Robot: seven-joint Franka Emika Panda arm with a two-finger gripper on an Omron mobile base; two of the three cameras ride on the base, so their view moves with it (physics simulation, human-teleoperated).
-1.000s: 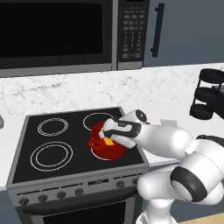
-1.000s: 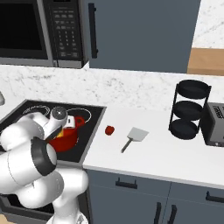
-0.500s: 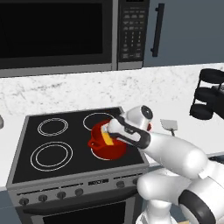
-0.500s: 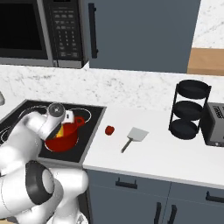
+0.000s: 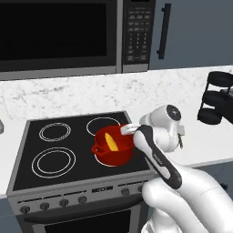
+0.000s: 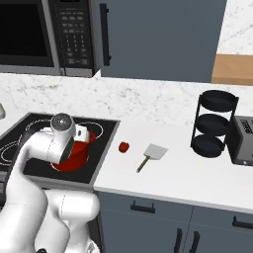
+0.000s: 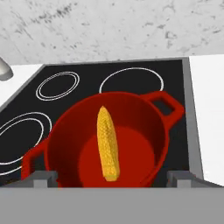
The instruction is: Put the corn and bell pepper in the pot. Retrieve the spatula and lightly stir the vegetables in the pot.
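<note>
**No readable text in the kitchen**

The microwave (image 5: 63,34) has a keypad panel (image 5: 136,29) with rows of small pale marks, too blurred to read. The stove's front knobs (image 5: 82,199) carry no legible marks. No brands, numbers or signs elsewhere.

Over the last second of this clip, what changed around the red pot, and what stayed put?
The small yellow corn cob was let go and now lies inside the squat red pot. The open gripper has drawn back above the pot. The small red bell pepper and flat grey spatula stayed on the counter.
</note>
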